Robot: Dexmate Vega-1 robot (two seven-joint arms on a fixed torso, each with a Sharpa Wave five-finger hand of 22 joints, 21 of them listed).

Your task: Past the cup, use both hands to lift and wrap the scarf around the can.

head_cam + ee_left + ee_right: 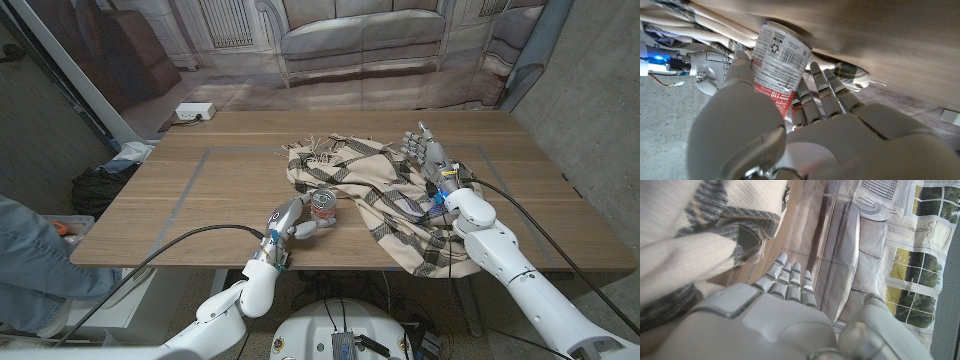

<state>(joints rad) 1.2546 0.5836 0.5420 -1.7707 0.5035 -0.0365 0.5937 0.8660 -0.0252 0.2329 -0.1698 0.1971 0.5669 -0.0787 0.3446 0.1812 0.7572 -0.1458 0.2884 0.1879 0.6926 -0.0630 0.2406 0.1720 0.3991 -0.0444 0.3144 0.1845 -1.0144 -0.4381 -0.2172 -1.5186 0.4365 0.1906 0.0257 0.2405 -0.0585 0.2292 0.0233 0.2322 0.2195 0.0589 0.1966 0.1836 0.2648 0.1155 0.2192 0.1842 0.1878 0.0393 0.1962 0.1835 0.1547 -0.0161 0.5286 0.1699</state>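
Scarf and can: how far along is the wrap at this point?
Partly done. The left hand grips the can upright at the scarf's near edge. The cloth lies bunched behind and beside the can, not yet around it. The right hand rests against the scarf's far side, fingers extended, no clear grip. Left: lifting the cloth and drawing it round the can.

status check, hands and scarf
Left hand grips the can. Right hand open, beside the plaid scarf. Scarf bunched behind can, unwrapped.

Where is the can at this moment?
In the head view, the can stands near the table's front edge, held by the left hand, touching the scarf.
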